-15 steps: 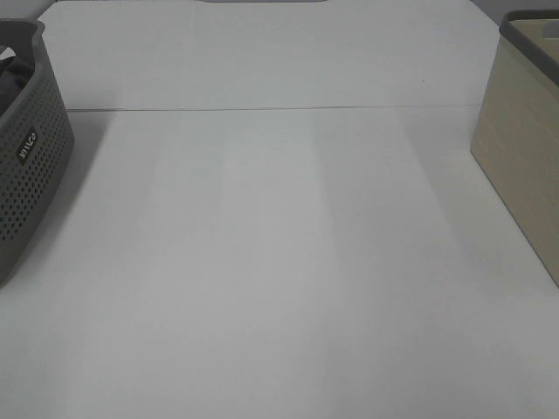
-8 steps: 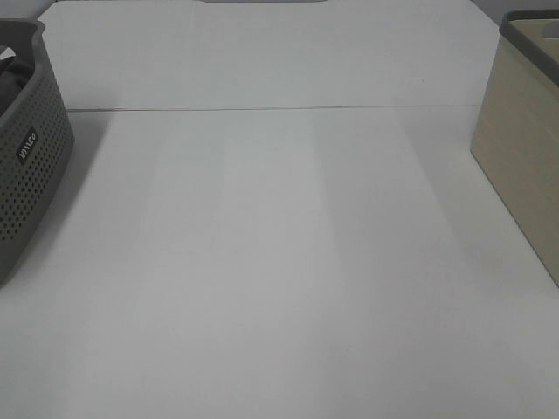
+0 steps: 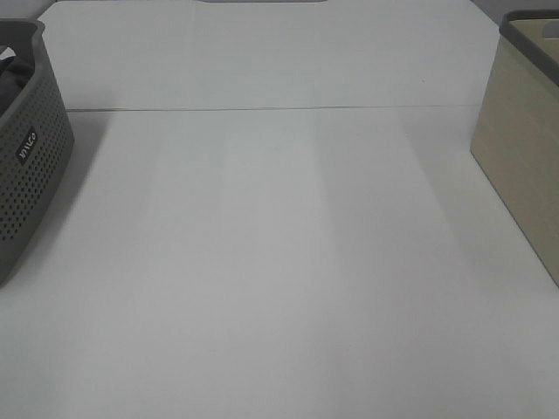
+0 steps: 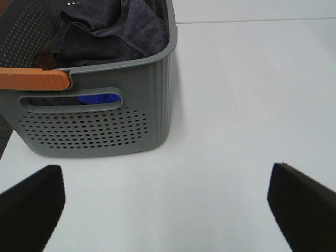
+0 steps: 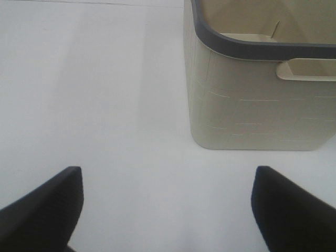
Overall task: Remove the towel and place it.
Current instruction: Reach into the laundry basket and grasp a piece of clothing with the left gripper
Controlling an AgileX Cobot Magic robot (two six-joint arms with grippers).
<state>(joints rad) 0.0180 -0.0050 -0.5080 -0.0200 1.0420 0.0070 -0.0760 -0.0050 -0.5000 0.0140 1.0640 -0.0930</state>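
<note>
Altogether: one towel (image 4: 107,32), one grey basket (image 4: 100,134), one beige bin (image 5: 247,107).

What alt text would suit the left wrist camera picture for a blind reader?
A dark grey towel lies bunched inside a grey perforated basket on a white table. The left gripper, open and empty, hovers short of the basket.

Left gripper (image 4: 164,173), wrist view: two dark fingers (image 4: 31,205) spread fully apart, jaws wide, the gap between them empty. Right gripper (image 5: 167,170), wrist view: same pose, one dark finger at each side, jaws wide, gripping nothing. Both grippers point forward and slightly downward.
</note>
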